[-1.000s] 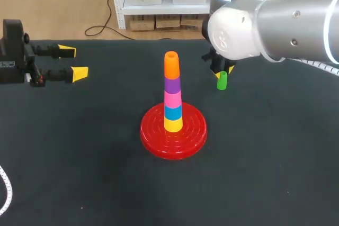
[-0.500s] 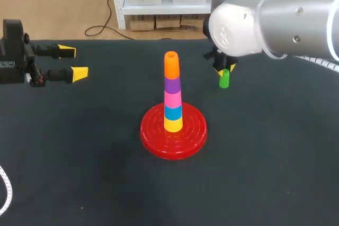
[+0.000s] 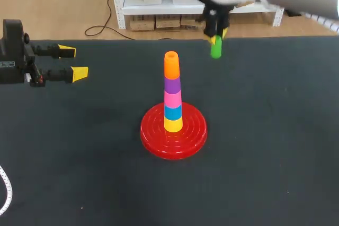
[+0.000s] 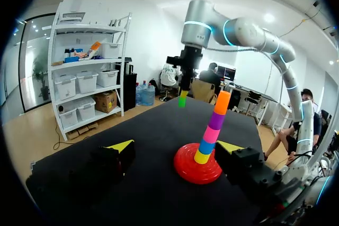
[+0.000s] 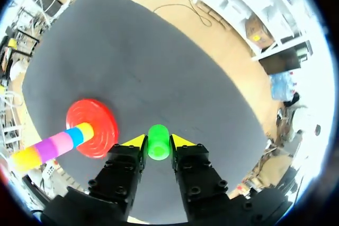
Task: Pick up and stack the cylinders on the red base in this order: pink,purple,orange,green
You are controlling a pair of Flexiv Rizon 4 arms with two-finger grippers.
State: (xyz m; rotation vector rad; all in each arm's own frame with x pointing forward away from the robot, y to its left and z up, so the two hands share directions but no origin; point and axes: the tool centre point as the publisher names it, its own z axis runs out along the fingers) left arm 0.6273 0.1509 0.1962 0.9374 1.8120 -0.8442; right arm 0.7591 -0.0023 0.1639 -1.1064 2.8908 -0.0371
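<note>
The red base (image 3: 173, 137) in the middle of the table carries a stack of yellow, blue, pink (image 3: 172, 99), purple (image 3: 171, 84) and orange (image 3: 171, 65) cylinders. My right gripper (image 3: 216, 36) is high above the table behind and right of the stack, shut on the green cylinder (image 3: 215, 47), which hangs upright. In the right wrist view the green cylinder (image 5: 157, 142) sits between both yellow-tipped fingers (image 5: 134, 141), with the base (image 5: 91, 127) below and to one side. My left gripper (image 3: 70, 62) rests open at the table's far left. The left wrist view shows the stack (image 4: 212, 128) and the green cylinder (image 4: 182, 98) aloft.
A white cable (image 3: 5, 189) curls at the table's front left corner. The black tabletop (image 3: 265, 146) spreads around the base on all sides.
My right gripper has lifted the green cylinder off the table, rising and shifting slightly left toward the stack. The left arm has not moved.
</note>
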